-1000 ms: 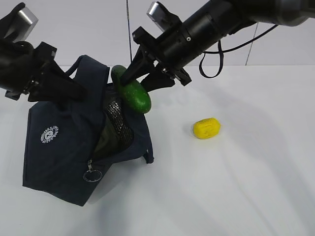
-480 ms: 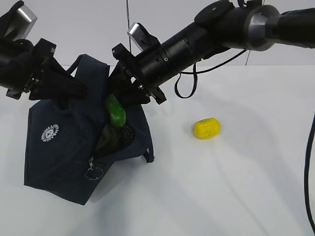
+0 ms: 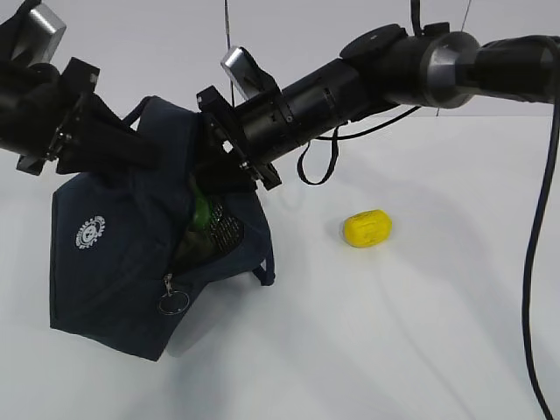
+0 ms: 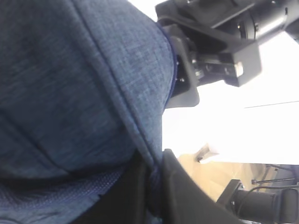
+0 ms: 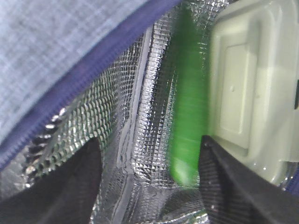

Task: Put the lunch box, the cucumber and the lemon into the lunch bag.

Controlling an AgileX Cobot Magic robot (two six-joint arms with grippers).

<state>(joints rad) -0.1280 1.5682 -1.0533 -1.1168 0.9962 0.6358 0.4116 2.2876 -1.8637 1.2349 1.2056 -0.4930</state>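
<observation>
The navy lunch bag (image 3: 114, 254) leans on the white table, its mouth held up. My left gripper (image 3: 131, 153) is shut on the bag's top edge; in the left wrist view both fingers pinch the blue fabric (image 4: 70, 84) at the gripper (image 4: 154, 163). My right gripper (image 3: 219, 175) reaches into the bag's mouth. In the right wrist view it (image 5: 148, 144) stands open over the silver lining. The cucumber (image 5: 189, 116), blurred, lies beside the right finger, against the lunch box (image 5: 254, 93) with its sage-green lid. A sliver of cucumber (image 3: 202, 210) shows in the opening. The lemon (image 3: 367, 227) rests on the table, right of the bag.
The white table (image 3: 420, 332) stretches bare to the right and front of the lemon. The right arm (image 3: 420, 70) spans from the upper right across to the bag. A ring pull (image 3: 173, 303) hangs from the bag's zipper at the front.
The right gripper carried the cucumber down from above the bag's rim into the opening and its jaws spread. The cucumber has sunk into the bag. The bag shifted slightly.
</observation>
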